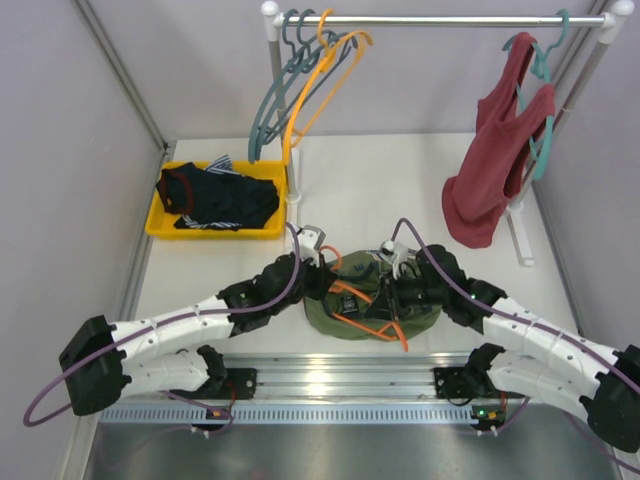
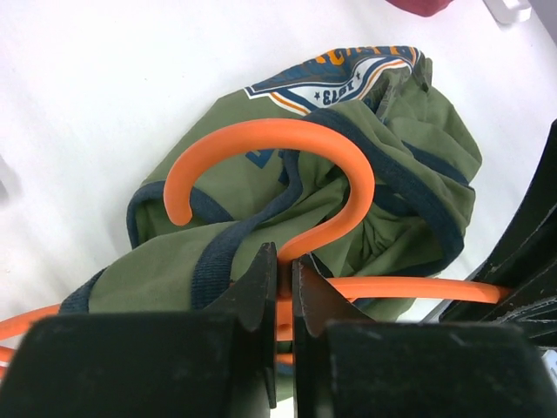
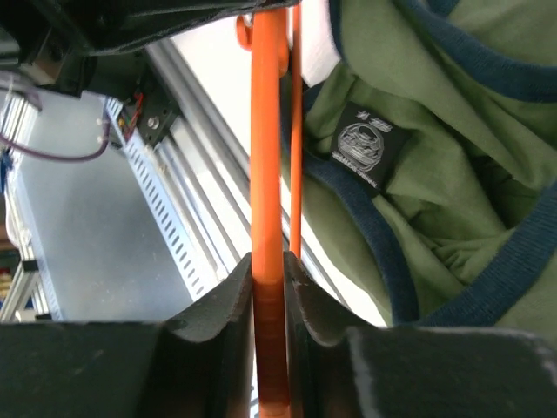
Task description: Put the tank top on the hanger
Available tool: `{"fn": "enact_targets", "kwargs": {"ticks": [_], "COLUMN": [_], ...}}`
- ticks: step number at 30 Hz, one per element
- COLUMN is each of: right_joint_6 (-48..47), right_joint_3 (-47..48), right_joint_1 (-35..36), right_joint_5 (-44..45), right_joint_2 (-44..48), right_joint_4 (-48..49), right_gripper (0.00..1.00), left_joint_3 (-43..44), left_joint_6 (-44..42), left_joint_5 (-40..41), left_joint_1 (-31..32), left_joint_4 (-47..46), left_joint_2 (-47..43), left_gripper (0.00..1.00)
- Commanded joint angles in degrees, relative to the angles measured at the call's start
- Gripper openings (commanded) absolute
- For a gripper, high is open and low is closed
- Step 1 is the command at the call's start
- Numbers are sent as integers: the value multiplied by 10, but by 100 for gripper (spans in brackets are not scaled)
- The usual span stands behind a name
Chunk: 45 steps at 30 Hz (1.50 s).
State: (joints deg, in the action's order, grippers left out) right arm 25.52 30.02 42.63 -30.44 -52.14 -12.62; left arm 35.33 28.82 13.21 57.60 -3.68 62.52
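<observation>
Snag hazard: with left jaws pinching the hanger (image 2: pixel 261 131) neck and right jaws pinching its bar, uneven pulling could drag the tank top (image 2: pixel 418 183) off.

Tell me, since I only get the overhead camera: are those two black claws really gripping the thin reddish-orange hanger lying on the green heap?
Observer: The left gripper is. Its wrist camera shows the jaws shut on the thin reddish-orange plastic hanger, just below the hook.
Operator: And the other claw?
Observer: The right gripper is shut on one of the hanger's straight bars.
Operator: Is that heap plain green?
Observer: No. The olive-green fabric tank top carries a navy-and-orange badge print, seen beyond the hook.
</observation>
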Motion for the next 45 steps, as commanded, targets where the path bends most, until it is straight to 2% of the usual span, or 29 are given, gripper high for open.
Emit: {"fn": "enact_targets", "kwargs": {"ticks": [1, 2, 4, 5, 9, 11, 15, 22, 26, 32, 36, 45], "right_joint_6": [-7, -5, 1, 3, 17, 25, 32, 18, 17, 29, 45, 52], "right_joint_3": [40, 46, 54, 65, 100, 127, 177, 237, 261, 283, 290, 279], "right_joint_1": [8, 8, 8, 8, 8, 8, 8, 19, 63, 121, 144, 163], "right_joint_5": [67, 76, 105, 120, 199, 223, 296, 364, 418, 488, 520, 524], "right_joint_2": [-7, -7, -3, -1, 31, 42, 50, -26, -75, -140, -159, -194], "right_joint_4": [-45, -61, -80, -105, -155, -175, -225, -292, -305, -332, -358, -363], "right_gripper": [18, 26, 35, 44, 59, 61, 60, 35, 29, 27, 30, 37], "left_joint_3": [-6, -8, -13, -16, -28, -32, -34, -35, -36, -32, -33, -36], "left_joint_6": [-12, -14, -19, -21, -25, -25, -25, -25, -24, -24, -24, -23], "left_joint_5": [-2, -2, -2, -3, 5, 7, 10, 10, 13, 16, 18, 35], "left_joint_1": [3, 2, 3, 3, 3, 3, 3, 3, 3, 2, 3, 3], "left_joint_4": [-50, -49, -50, -50, -42, -42, -41, -42, -42, -37, -33, -33], "left_joint_2": [-10, -11, -20, -22, -37, -45, -52, -52, -51, -51, -53, -62], "left_gripper": [0, 0, 0, 0, 0, 0, 0, 0, 0, 0, 0, 0]}}
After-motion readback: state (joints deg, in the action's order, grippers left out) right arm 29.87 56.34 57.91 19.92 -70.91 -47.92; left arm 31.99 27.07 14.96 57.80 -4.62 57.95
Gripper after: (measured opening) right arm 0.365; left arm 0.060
